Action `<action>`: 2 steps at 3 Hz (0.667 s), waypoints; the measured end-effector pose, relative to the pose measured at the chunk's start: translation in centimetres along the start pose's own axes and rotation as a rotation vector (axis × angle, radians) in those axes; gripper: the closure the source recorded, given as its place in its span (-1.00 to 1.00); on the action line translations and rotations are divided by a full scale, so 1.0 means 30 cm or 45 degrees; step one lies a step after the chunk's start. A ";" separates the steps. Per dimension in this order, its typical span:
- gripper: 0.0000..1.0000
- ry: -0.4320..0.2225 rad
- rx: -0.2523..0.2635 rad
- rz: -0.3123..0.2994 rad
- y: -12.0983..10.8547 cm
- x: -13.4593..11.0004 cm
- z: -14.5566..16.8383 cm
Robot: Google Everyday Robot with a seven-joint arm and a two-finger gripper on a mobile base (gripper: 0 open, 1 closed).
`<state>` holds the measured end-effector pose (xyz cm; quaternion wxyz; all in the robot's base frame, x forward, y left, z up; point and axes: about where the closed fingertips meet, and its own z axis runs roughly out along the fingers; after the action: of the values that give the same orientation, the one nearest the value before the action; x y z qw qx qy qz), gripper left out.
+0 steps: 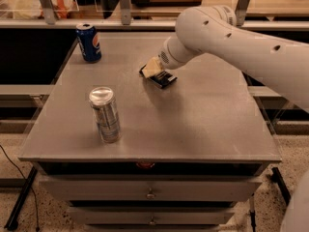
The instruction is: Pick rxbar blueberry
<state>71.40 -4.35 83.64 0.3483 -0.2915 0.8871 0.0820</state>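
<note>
The rxbar blueberry (162, 79) is a small flat dark bar with pale lines. It lies on the grey table (193, 115) at the middle back. My gripper (153, 69), at the end of the white arm that reaches in from the right, is down at the bar's left end, right over it. The arm's wrist does not hide how the gripper meets the bar.
A blue Pepsi can (89, 42) stands at the back left corner. A silver can (105, 114) stands at the front left. Drawers sit under the table's front edge. A railing and shelves run behind the table.
</note>
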 end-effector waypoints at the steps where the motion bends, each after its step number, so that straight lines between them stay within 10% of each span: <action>1: 1.00 0.000 0.000 0.000 0.000 0.000 -0.001; 2: 1.00 -0.036 0.082 -0.083 -0.052 -0.073 -0.126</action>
<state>71.43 -5.94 88.00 0.3726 -0.3076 0.8743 0.0461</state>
